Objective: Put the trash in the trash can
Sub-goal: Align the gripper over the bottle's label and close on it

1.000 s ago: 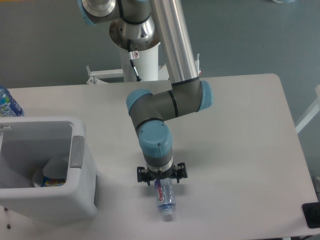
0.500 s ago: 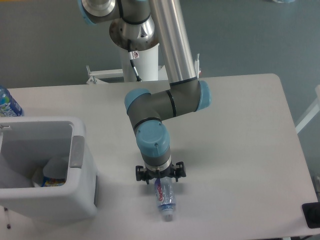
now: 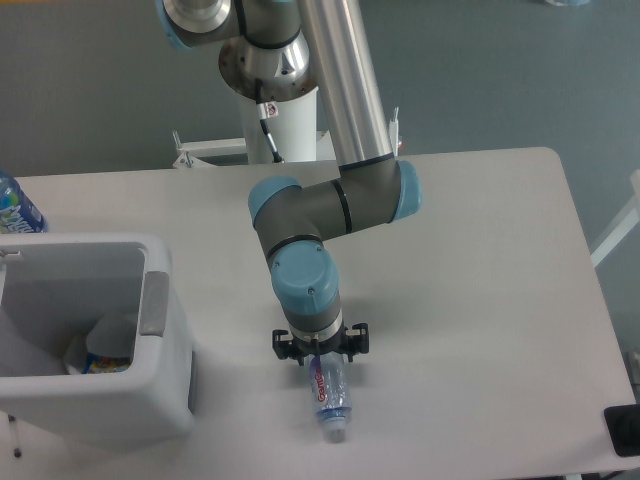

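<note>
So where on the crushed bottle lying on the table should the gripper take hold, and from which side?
The crushed bottle lies flat, its cap end toward the table's near edge and its other end under the gripper. Coming straight down and closing across the narrow width of the labelled body looks best: the flattened sides suit two fingers. The jaws have not closed yet.

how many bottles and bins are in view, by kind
bottles: 2, a crushed bottle under the tool and a blue-labelled bottle at the left edge
bins: 1, the white bin
total: 3
</note>
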Controlling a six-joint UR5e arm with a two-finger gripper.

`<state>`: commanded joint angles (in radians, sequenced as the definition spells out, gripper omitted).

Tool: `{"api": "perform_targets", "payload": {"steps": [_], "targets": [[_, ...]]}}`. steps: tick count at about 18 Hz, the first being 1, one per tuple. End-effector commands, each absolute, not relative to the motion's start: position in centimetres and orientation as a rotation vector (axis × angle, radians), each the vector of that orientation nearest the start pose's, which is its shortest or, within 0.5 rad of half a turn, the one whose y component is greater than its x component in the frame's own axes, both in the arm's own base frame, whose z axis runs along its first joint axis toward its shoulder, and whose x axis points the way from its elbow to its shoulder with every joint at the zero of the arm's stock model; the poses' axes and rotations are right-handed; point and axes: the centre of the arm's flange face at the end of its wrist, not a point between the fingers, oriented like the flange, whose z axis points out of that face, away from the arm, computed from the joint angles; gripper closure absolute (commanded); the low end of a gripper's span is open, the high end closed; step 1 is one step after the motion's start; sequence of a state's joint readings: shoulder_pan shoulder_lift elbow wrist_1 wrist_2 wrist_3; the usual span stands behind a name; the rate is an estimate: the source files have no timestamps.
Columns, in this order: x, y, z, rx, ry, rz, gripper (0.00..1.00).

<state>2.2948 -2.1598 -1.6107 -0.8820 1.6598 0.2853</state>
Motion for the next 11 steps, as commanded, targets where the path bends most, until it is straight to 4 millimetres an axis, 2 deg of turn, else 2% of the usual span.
{"api": "perform_targets", "payload": {"steps": [11], "targets": [[-34.31,57.61,19.32,-3.049,-0.684,0.167,0.33]]}}
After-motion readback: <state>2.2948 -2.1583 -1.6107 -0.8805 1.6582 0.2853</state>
